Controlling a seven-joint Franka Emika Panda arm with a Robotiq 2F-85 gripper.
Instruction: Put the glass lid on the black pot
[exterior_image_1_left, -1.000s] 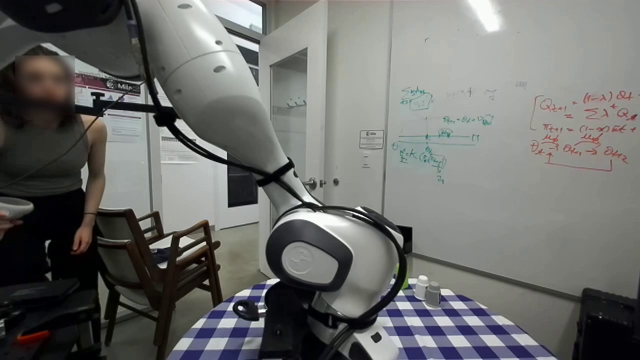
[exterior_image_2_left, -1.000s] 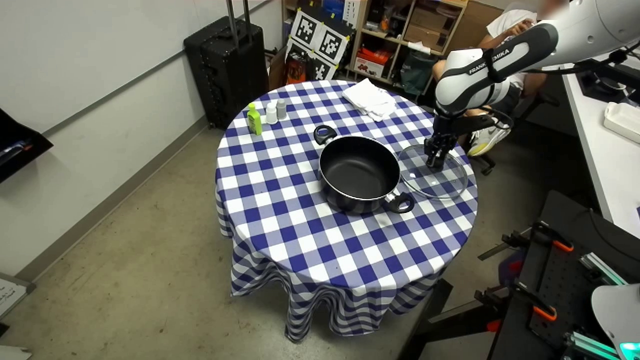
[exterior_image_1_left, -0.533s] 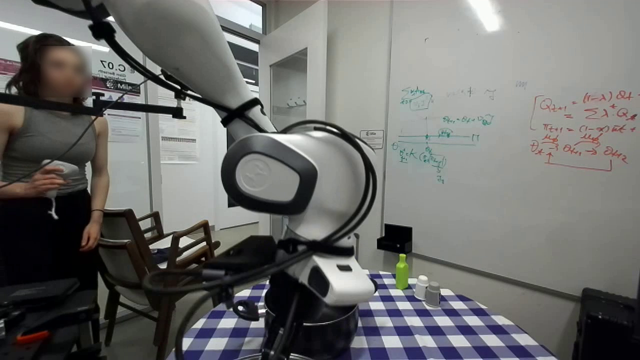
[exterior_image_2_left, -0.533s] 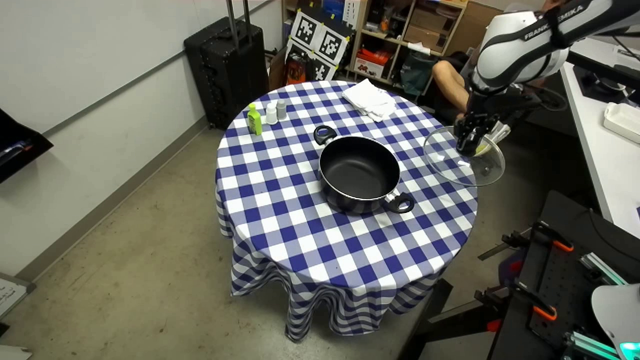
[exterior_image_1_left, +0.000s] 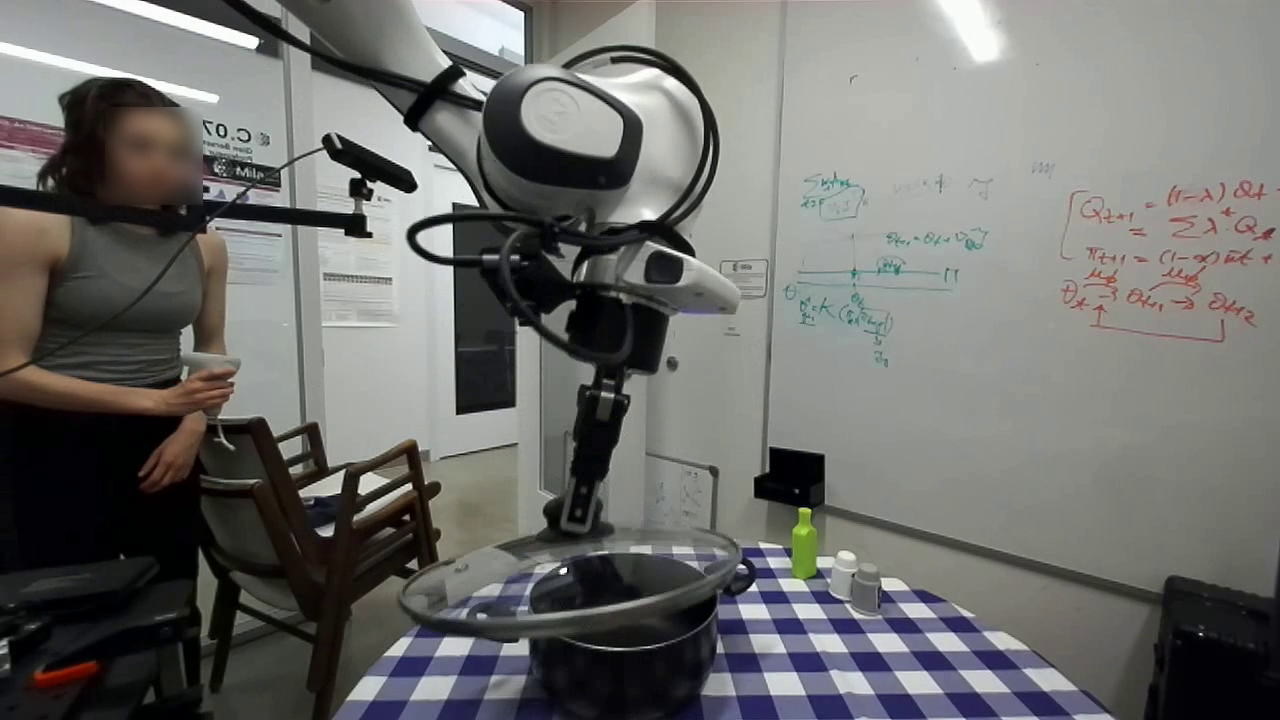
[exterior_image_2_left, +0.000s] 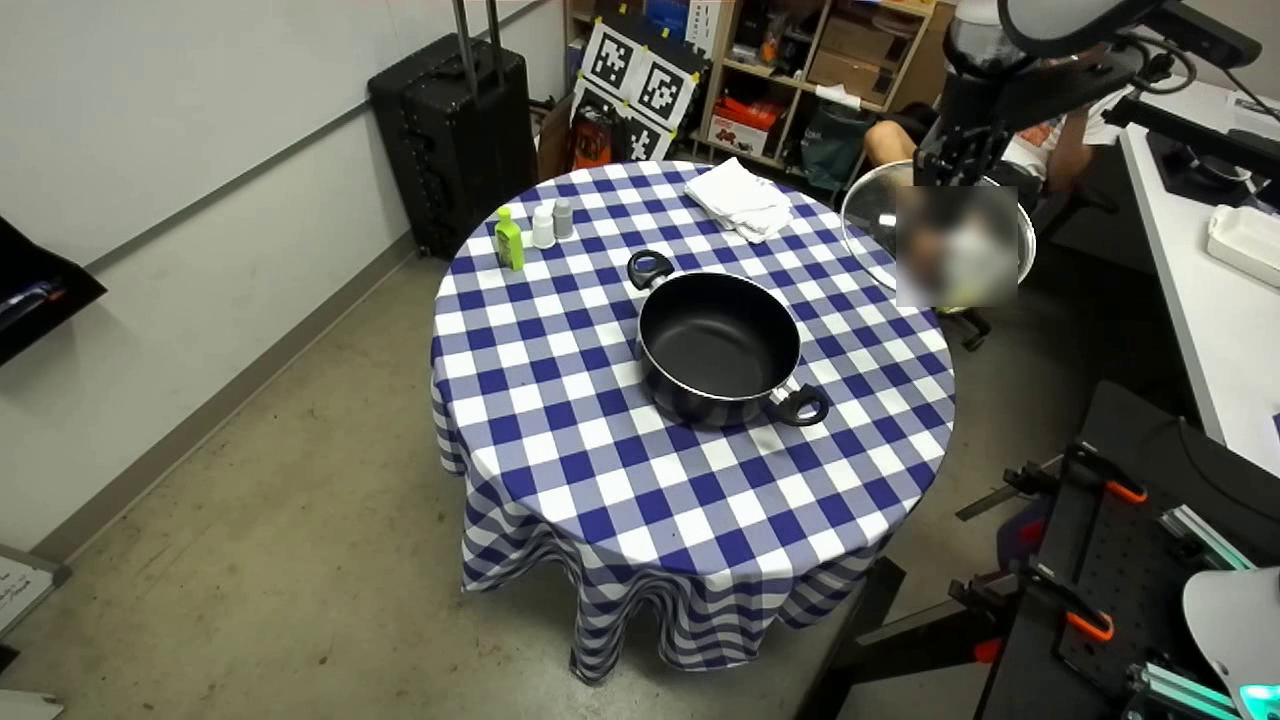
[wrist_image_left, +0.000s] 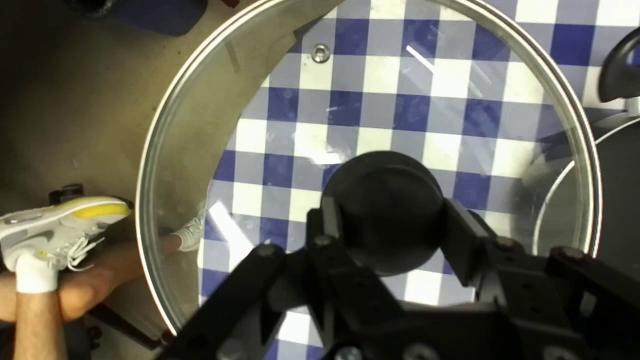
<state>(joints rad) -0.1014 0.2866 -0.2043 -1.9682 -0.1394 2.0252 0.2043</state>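
The hand (wrist_image_left: 392, 220) grips the glass lid (wrist_image_left: 370, 120) by its black knob (wrist_image_left: 385, 185) and holds it tilted in the air. In an exterior view, the lid hangs right of the black pot (exterior_image_2_left: 718, 345), which stands on the checked tabletop (exterior_image_2_left: 640, 510); a green bottle (exterior_image_2_left: 509, 244) and two shakers (exterior_image_2_left: 543, 229) stand together at the far left.

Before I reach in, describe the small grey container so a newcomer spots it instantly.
Find the round table dressed in blue and white checks. Near its edge, in both exterior views, three small things stand upright, left to right: lime-green bottle, white container, grey container. Yours is the last, close beside its white neighbour, shorter than the bottle and the only grey one.
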